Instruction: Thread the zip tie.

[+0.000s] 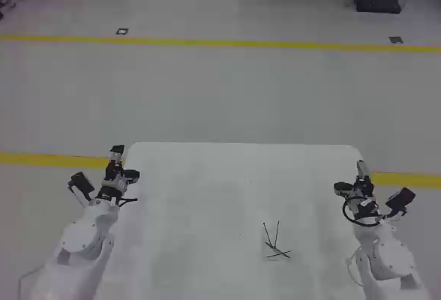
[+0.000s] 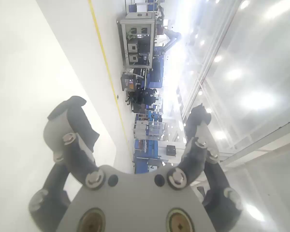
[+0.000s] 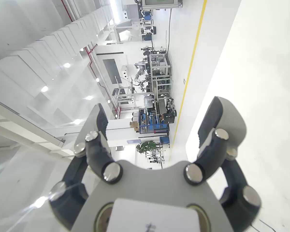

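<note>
zip ties (image 1: 274, 243) | thin, dark, a few crossed in a loose pile | flat on the counter (image 1: 205, 195), near its front edge

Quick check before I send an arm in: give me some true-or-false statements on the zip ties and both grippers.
1. The zip ties lie on the table. True.
2. The left gripper holds a zip tie. False: its jaws stand open and empty.
3. The right gripper has its jaws open. True.
4. The zip ties lie nearer the left gripper. False: they lie nearer the right gripper.
</note>
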